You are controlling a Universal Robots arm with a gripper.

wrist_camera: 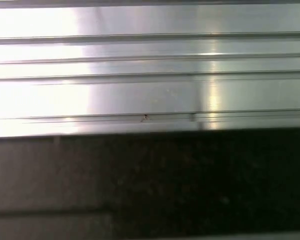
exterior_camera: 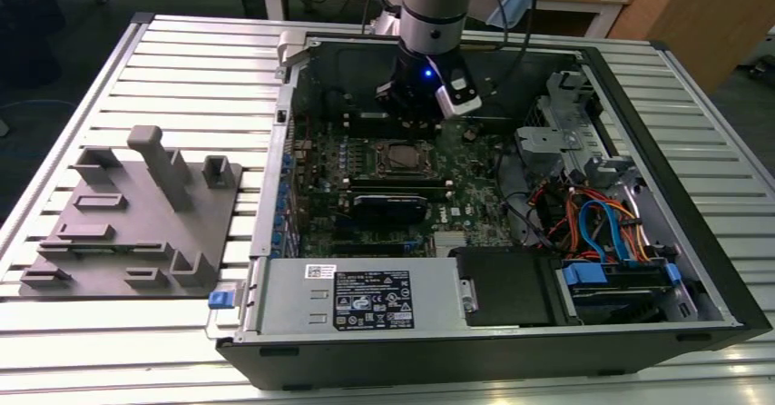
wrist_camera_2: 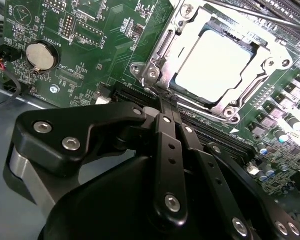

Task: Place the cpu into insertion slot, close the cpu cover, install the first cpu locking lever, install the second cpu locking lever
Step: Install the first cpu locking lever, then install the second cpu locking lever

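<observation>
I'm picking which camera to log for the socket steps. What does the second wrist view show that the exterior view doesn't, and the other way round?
Second wrist view alone: the coin battery, the cover's screws, and the claw closed, its tips at the corner of the cpu cover.

Exterior view alone: the whole computer case, the power supply, the coloured cables, the grey fixture tray and the slatted table.

Both: the cpu seated in the insertion slot on the green board, cover lying down around it.
</observation>
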